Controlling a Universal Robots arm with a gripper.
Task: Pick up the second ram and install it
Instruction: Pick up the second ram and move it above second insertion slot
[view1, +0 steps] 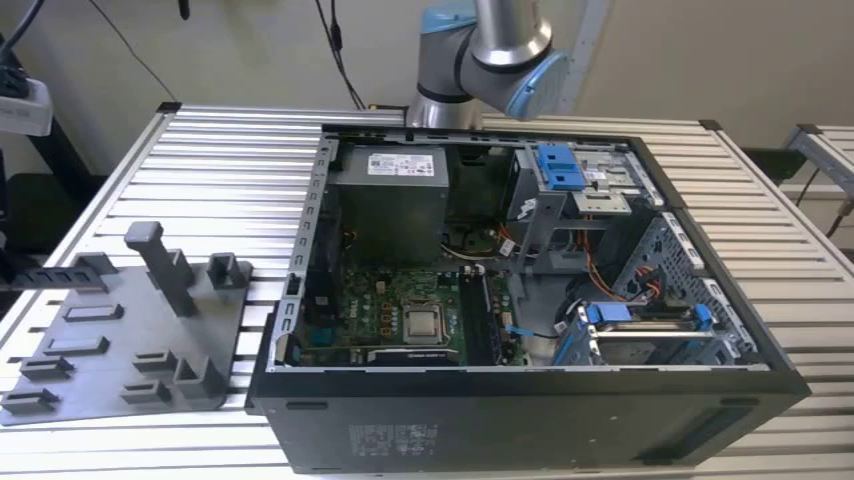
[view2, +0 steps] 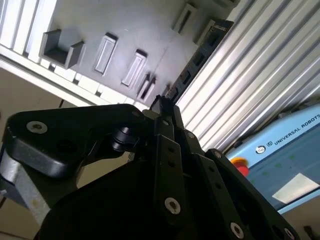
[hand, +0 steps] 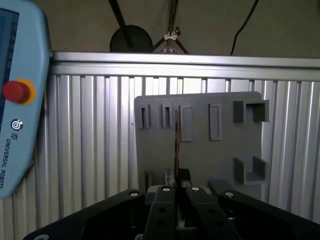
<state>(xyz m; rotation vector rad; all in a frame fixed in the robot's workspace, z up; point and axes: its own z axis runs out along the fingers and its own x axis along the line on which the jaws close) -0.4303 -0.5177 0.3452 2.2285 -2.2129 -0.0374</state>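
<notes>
Between the pressed-together black metal fingers of the hand (hand: 176, 186) sat the second ram (view2: 196, 59), a long, thin, flat circuit-board strip with a row of dark chips, pinched at one end. Its long axis ran straight out from the fingertips, edge-on in the first wrist view. Beyond lay a matte grey plastic fixture tray (hand: 205, 155) with rectangular slots, on the ribbed aluminium table (hand: 90, 145).

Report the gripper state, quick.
The gripper: closed, holding the second ram between its fingers.
</notes>
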